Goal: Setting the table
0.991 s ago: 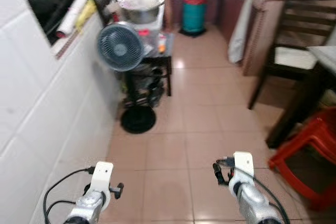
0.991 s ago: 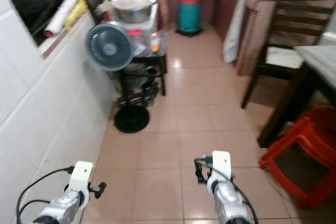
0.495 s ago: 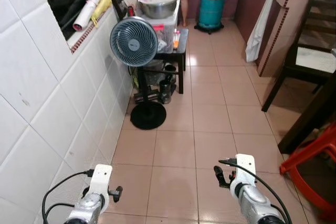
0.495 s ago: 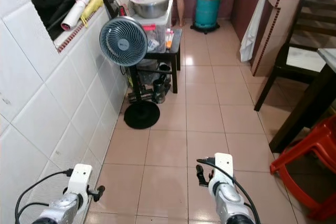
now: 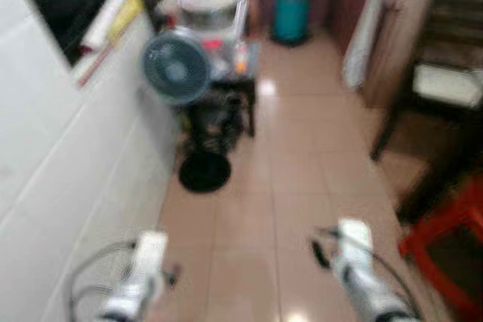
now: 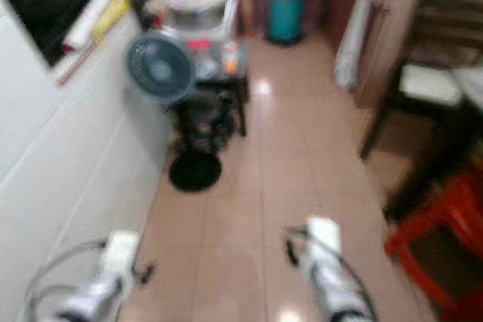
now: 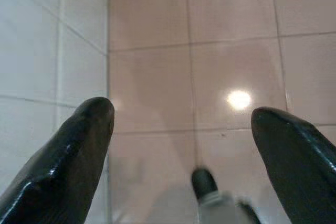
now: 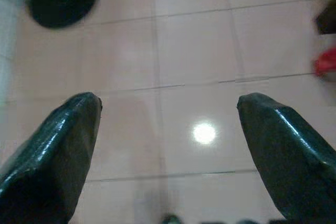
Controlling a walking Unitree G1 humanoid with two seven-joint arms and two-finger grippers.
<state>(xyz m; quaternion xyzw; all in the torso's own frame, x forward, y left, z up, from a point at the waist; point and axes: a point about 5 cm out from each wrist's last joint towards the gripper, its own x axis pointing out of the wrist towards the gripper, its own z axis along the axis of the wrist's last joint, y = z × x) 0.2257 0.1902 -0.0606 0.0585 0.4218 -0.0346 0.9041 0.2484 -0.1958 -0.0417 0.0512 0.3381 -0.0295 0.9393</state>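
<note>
I stand in a tiled kitchen passage and the head views are blurred. My left arm (image 5: 145, 271) and right arm (image 5: 353, 256) are held low in front of me over the floor. In the left wrist view my left gripper (image 7: 182, 113) is open with only floor tiles and the white wall between its fingers (image 7: 79, 145). The right gripper (image 8: 168, 100) is open too, above bare tiles. A dark table (image 5: 445, 157) stands at the right edge, with a dark wooden chair (image 5: 445, 73) beyond it.
A white tiled wall (image 5: 60, 186) runs close along my left. A standing fan (image 5: 178, 73) and a small black table with a metal bowl (image 5: 207, 1) stand ahead left. A red plastic stool (image 5: 453, 239) sits at the right. A teal gas cylinder (image 5: 290, 16) is far ahead.
The whole picture has shifted and blurred, so the camera has moved. Both arms keep the same low pose with their grippers open.
</note>
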